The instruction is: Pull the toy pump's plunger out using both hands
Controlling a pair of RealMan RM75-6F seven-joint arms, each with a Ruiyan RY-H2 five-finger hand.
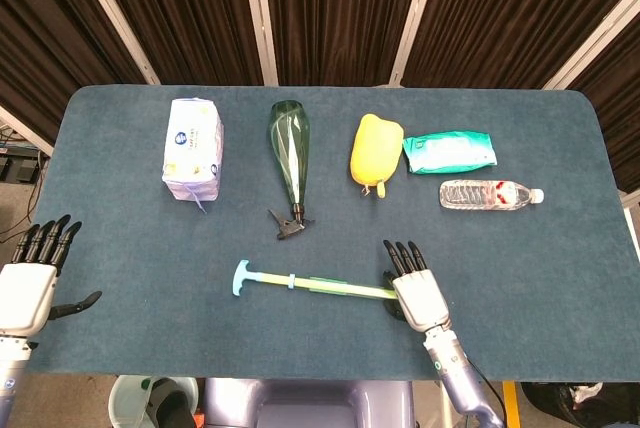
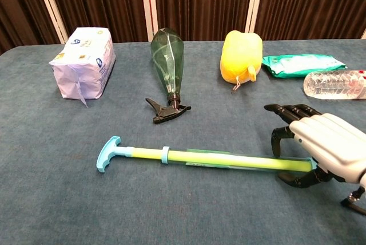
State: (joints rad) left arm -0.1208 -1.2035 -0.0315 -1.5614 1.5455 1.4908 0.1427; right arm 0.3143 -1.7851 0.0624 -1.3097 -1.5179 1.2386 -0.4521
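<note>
the right robot hand (image 2: pixel 323 145) grasps the right end of the toy pump (image 2: pixel 203 159), which lies across the near tabletop (image 2: pixel 51 199). the left robot hand (image 1: pixel 28 283) is released at the left edge, fingers apart. farther back lies a green spray bottle (image 2: pixel 168 68).

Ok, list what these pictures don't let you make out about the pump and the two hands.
- Toy pump: its right end, both views, is covered by the right hand; whether the fingers truly clamp the tube cannot be told.
- Right hand: chest view, its wrist is cut off by the right edge.
- Left hand: outside the chest view; seen only in the head view, at the left edge.
- Label on the pump tube: both views, too small to read.
</note>
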